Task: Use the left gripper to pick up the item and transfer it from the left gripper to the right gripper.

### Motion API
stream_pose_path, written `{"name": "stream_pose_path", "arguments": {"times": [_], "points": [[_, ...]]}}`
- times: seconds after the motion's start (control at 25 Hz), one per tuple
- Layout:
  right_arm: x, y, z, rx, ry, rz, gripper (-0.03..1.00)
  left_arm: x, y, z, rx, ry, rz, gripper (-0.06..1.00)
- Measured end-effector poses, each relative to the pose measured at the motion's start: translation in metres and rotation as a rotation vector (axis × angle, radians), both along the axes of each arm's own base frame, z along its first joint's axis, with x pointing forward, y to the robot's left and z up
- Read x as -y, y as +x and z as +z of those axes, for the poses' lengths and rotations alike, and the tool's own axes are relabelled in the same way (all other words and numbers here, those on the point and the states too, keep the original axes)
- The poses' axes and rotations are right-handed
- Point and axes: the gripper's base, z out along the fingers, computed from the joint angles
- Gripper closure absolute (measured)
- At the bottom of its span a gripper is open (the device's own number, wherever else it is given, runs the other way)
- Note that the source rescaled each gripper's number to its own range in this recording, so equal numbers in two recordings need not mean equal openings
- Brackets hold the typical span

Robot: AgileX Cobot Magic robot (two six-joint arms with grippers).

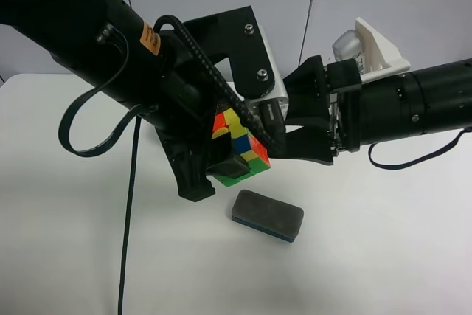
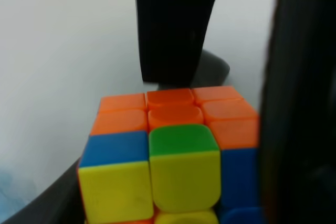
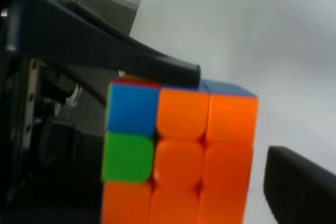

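The puzzle cube (image 1: 247, 147) is held in the air above the white table (image 1: 383, 263), clamped between the jaws of the left gripper (image 1: 227, 158). The right gripper (image 1: 289, 117) is set at the opposite side with its jaws spread wide, and the cube's near corner is seen just at their mouth.

In the right wrist view the cube (image 3: 181, 156) fills the middle. One dark jaw lies along its upper edge (whether it touches cannot be told), and the other stands clear of the orange face with a bare gap between. In the left wrist view the cube (image 2: 157, 161) is closely flanked by dark jaws.

Open table is left on every side of the two arms, and its back edge is met by a pale wall. A dark-grey eraser (image 1: 267, 215) lies flat on the table beneath the cube, apart from it. A black cable (image 1: 127, 219) hangs from the left arm down across the table.
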Motion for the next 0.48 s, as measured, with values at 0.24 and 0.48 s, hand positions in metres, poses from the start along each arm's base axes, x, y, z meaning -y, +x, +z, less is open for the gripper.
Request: {"name": "stream_pose_path", "arguments": {"times": [0.24, 0.48], "points": [[-0.001, 0.006, -0.004, 0.005, 0.014, -0.032, -0.03, 0.004, -0.002, 0.003, 0.031, -0.033, -0.072, 0.93], [-0.002, 0.011, -0.013, -0.03, 0.002, -0.031, -0.03, 0.005, -0.002, 0.003, 0.077, -0.03, -0.133, 0.93]]}}
